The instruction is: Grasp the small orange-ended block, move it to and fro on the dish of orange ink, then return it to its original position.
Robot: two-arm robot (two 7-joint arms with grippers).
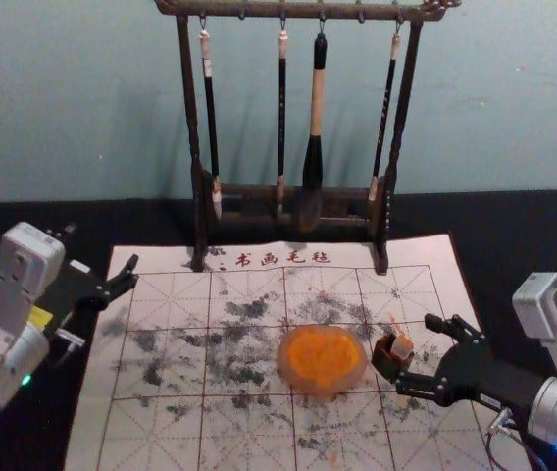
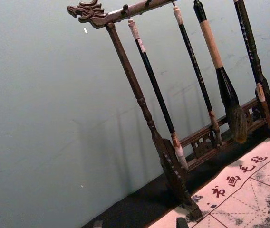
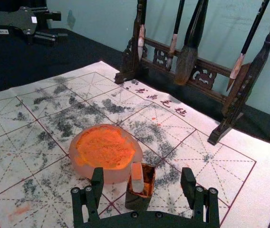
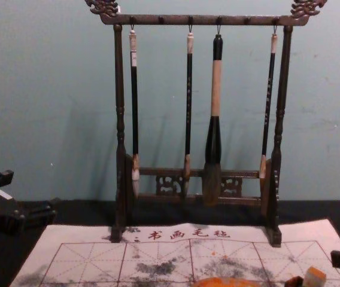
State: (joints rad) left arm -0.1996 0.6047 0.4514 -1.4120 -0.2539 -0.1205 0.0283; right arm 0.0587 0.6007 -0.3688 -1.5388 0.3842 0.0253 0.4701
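Across the mat (image 1: 151, 437), your left gripper (image 1: 126, 277) idles well apart; your right gripper (image 1: 419, 352) sits wide open, holding nothing. Past its fingertips lies the dish (image 3: 113, 176), nearly against the small holder (image 3: 137, 203); the dish-side finger could brush it. Just ahead, roughly centred, the block (image 3: 137, 177) stands near upright inside the holder.
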